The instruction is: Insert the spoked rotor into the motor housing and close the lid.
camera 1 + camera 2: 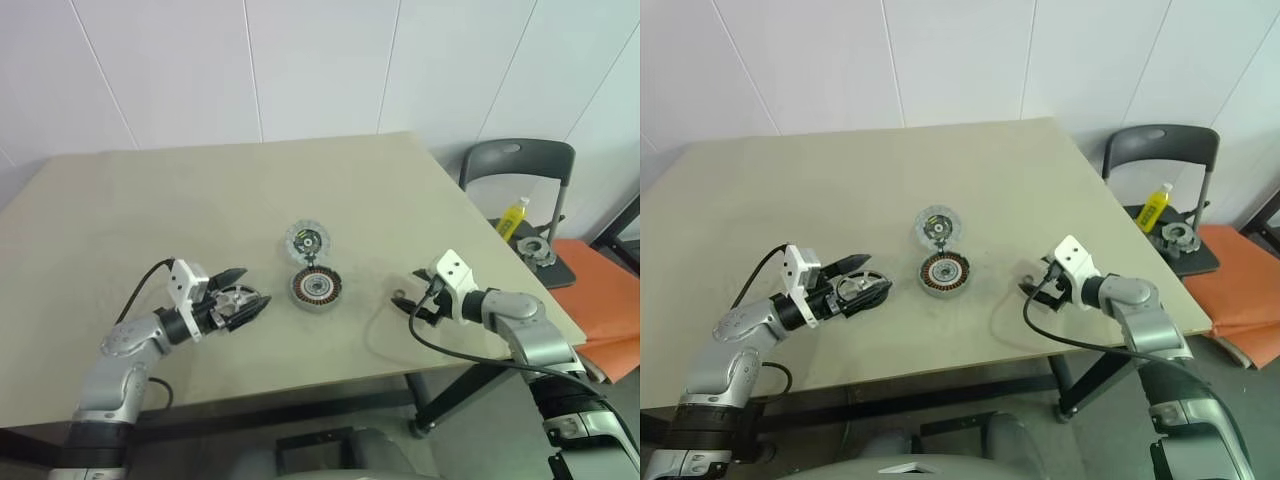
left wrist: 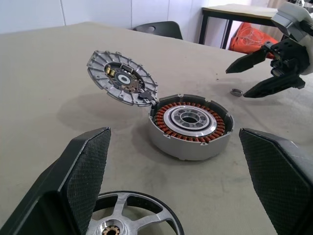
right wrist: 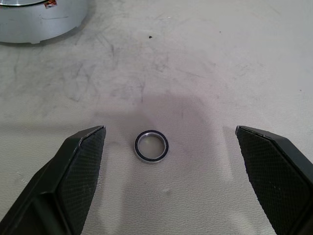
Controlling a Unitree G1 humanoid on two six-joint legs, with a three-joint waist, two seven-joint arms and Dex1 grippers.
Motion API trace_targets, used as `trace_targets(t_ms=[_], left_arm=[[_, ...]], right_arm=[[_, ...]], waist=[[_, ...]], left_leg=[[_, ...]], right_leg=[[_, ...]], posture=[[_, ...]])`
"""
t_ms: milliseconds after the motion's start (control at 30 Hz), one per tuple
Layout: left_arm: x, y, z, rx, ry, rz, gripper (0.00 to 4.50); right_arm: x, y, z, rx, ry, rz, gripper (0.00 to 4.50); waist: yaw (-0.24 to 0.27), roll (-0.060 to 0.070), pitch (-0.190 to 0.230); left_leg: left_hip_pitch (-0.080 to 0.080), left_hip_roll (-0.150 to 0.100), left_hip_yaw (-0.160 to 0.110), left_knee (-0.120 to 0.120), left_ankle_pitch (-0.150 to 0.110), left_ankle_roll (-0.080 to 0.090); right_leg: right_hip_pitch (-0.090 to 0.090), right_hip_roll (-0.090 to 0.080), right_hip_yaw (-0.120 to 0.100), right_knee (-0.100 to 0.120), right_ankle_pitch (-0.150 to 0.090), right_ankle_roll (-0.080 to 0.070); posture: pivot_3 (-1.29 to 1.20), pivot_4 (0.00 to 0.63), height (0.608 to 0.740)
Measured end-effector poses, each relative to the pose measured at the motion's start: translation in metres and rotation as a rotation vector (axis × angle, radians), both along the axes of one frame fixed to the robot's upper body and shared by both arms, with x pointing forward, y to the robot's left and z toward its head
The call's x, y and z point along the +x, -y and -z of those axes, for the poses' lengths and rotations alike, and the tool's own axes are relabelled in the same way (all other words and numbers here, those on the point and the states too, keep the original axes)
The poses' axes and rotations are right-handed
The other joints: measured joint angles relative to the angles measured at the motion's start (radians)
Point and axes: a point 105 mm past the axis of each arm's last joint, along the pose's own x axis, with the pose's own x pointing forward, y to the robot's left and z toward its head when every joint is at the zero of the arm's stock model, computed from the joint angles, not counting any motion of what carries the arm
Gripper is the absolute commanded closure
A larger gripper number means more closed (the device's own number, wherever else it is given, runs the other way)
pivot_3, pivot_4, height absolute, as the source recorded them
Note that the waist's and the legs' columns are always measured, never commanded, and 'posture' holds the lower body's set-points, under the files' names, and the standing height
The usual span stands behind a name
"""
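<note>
spoked rotor [image 2: 128, 219] sits between the spread left gripper [image 1: 243, 299] fingers, ungripped; could slip sideways closing. Right gripper [image 1: 414, 301] spread too.

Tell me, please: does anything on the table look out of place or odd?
Yes: a small ring lies loose on the table, apart from the housing, between the open right pincer's fingers. The lid stands tilted open at the housing's edge, not closed.

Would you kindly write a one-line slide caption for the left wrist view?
Open left pincer around the spoked rotor, facing the motor housing and its raised lid.
</note>
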Motion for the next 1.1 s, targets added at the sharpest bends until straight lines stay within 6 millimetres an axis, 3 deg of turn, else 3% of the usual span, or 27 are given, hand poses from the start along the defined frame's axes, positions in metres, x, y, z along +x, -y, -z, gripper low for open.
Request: trace_targets(t_ms=[367,800,1100], left_arm=[[-0.002,-0.001,0.007,0.061,0.071,0.031,0.02],[-0.003,0.011,0.009,0.061,0.081,0.098,0.02],[-0.001,0.010,0.009,0.061,0.081,0.093,0.00]], right_arm=[[0.000,-0.002,0.001,0.007,-0.004,-0.006,0.00],[-0.004,-0.010,0.009,0.008,-0.023,-0.051,0.00],[-0.008,-0.015,0.011,0.011,-0.055,-0.093,2.91]], waist=[[0.000,0.001,0.000],[-0.001,0.001,0.001],[0.000,0.001,0.001]], left_leg=[[0.000,0.000,0.000,0.000,0.000,0.000],[-0.001,0.000,0.000,-0.001,0.000,0.000],[0.001,0.001,0.000,0.000,0.000,0.000]], right_leg=[[0.000,0.000,0.000,0.000,0.000,0.000],[-0.001,0.000,0.000,-0.001,0.000,0.000],[0.000,0.000,0.000,-0.001,0.000,0.000]], posture=[[0.00,0.000,0.740],[0.00,0.000,0.740],[0.00,0.000,0.740]])
